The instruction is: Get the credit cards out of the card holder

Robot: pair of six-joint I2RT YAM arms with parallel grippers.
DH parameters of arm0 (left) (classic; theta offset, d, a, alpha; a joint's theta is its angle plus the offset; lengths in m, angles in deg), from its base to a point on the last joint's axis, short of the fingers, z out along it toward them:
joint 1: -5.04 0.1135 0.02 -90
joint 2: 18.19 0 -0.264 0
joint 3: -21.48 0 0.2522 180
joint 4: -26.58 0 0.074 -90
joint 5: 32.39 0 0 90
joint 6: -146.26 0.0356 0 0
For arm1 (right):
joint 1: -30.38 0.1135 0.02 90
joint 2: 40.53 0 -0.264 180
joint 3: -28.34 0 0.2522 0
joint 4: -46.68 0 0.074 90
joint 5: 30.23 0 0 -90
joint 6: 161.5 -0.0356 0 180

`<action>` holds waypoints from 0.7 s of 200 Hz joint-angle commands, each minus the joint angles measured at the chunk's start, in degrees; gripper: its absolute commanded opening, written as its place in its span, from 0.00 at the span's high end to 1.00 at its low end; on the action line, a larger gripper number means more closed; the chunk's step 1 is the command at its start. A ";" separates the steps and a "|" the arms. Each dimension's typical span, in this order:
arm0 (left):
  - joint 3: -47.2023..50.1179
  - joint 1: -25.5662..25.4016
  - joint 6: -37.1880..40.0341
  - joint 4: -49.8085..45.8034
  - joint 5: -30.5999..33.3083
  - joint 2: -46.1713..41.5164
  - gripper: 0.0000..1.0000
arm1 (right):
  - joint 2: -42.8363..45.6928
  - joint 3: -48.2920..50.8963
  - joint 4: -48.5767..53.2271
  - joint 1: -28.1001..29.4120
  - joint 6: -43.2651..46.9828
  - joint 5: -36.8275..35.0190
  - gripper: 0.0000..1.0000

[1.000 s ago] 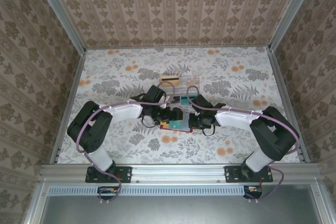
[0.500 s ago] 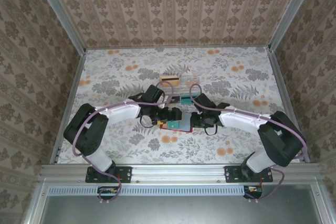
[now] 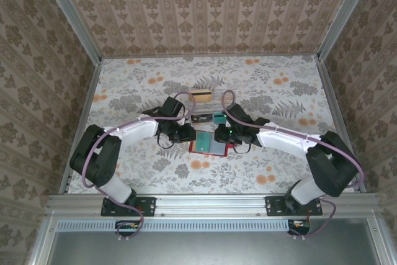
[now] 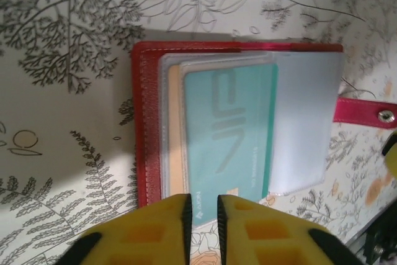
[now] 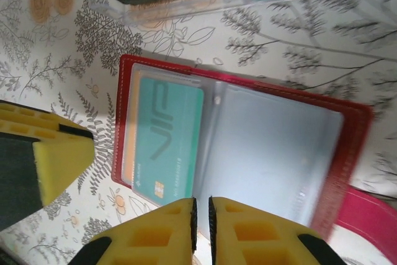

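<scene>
Left claw (image 4: 204,203) back; card holder (image 5: 273,147) (open)

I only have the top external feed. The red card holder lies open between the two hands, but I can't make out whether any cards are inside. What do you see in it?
Observer: From the left wrist, a teal card sits inside the card holder, under clear plastic.
Operator: Just that one?
Observer: No, the edge of a tan card shows behind the teal one, on the same half.
Operator: And the other half?
Observer: From the right wrist, that half's clear sleeve shows no card, just grey-blue lining.
</scene>
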 commanded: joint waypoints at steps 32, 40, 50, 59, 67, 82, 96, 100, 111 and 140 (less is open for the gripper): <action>-0.22 -0.06 0.79 0.93 -0.48 4.62 0.91 | -5.87 -0.23 -9.65 0.25 -6.33 7.25 0.86; -0.23 -0.14 0.78 1.18 -0.57 5.10 0.92 | -6.65 -0.11 -10.71 0.26 -6.86 8.04 0.85; -0.26 -0.23 0.77 1.42 -0.69 5.52 0.91 | -7.66 -0.03 -11.65 0.17 -7.44 8.84 0.86; -0.33 -0.33 0.78 1.37 -0.70 5.83 0.91 | -8.47 -0.14 -12.14 0.17 -7.91 9.18 0.86; -0.28 -0.41 0.77 1.51 -0.70 6.05 0.91 | -9.04 0.02 -12.51 0.17 -8.32 9.29 0.85; -0.26 -0.59 0.73 1.44 -0.61 6.28 0.91 | -9.85 0.17 -12.56 0.08 -8.83 8.98 0.86; -0.14 -0.68 0.54 1.42 -0.45 6.34 0.91 | -10.48 0.55 -12.64 -0.24 -9.26 8.96 0.85; -0.07 -0.74 0.53 1.29 -0.36 6.39 0.91 | -10.54 0.78 -12.79 -0.33 -9.41 9.04 0.84; -0.13 -0.77 0.51 1.05 -0.29 6.59 0.92 | -10.96 1.34 -13.48 -0.68 -9.85 9.26 0.84; -0.06 -0.85 0.52 0.84 -0.08 7.04 0.92 | -11.42 1.55 -12.69 -0.90 -9.96 8.88 0.83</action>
